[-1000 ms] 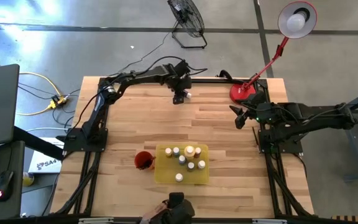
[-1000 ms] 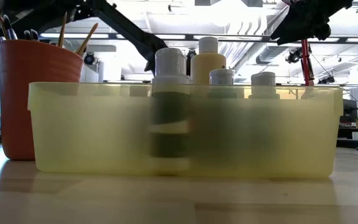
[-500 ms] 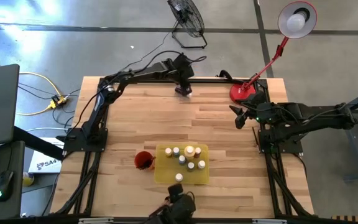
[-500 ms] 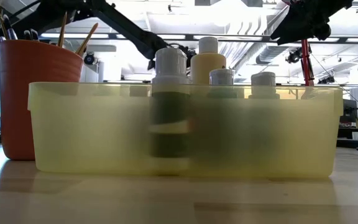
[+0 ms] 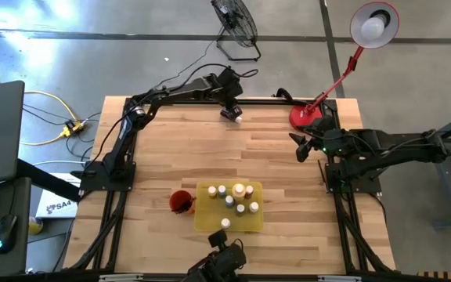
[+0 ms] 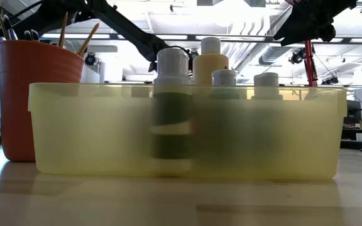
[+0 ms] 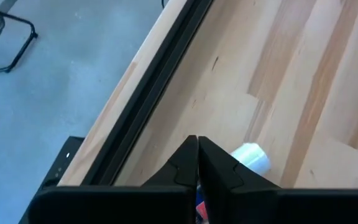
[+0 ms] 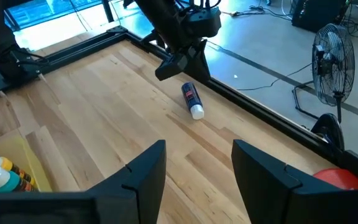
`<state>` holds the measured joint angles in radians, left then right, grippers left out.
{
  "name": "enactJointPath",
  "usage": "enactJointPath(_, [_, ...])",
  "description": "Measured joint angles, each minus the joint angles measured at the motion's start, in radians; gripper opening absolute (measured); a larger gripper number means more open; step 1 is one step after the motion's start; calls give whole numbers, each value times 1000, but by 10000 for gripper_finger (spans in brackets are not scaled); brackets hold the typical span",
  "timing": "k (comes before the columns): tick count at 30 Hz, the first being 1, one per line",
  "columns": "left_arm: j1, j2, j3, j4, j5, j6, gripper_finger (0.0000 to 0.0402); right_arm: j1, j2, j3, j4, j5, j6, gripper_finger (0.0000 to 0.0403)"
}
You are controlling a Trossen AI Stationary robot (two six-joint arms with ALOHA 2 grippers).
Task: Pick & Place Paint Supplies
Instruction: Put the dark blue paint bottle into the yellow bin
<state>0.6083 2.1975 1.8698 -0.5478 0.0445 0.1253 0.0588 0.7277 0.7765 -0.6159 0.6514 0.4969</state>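
Lying on its side near the far edge of the table (image 5: 288, 180), a small dark paint bottle (image 8: 191, 99) with a pale cap and a red-and-blue label rests on the smooth, pale wood planks. The left hand (image 8: 178, 62) hangs just above it, its two dark fingers pressed together with nothing between them; in the left wrist view they meet in a closed wedge, with the bottle's white cap (image 7: 251, 156) showing just beside them on the wood.

Toward the near side of the table, a flat yellow tray (image 5: 203, 219) of cloudy, see-through plastic holds several upright bottles (image 5: 239, 190) with rounded pale caps, one taller and yellowish (image 6: 210, 61). A round red cup (image 5: 180, 202) stands touching the tray's left side, thin brushes (image 6: 74, 36) sticking up out of it.

The right hand (image 8: 192, 163) hovers over the table's right edge, well apart from the lying bottle, its broad dark fingers spread and holding nothing. A red desk lamp (image 5: 308, 114) sits at the far right corner.
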Motion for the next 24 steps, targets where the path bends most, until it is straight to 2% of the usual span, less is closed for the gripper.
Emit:
enactJointPath(11, [0,71,0,-71,-8,-54,1,0,0,0,0,-2,8,174])
enactJointPath(24, [0,73,0,-132,27,-92,0,0,0,0,-1,0,8,174])
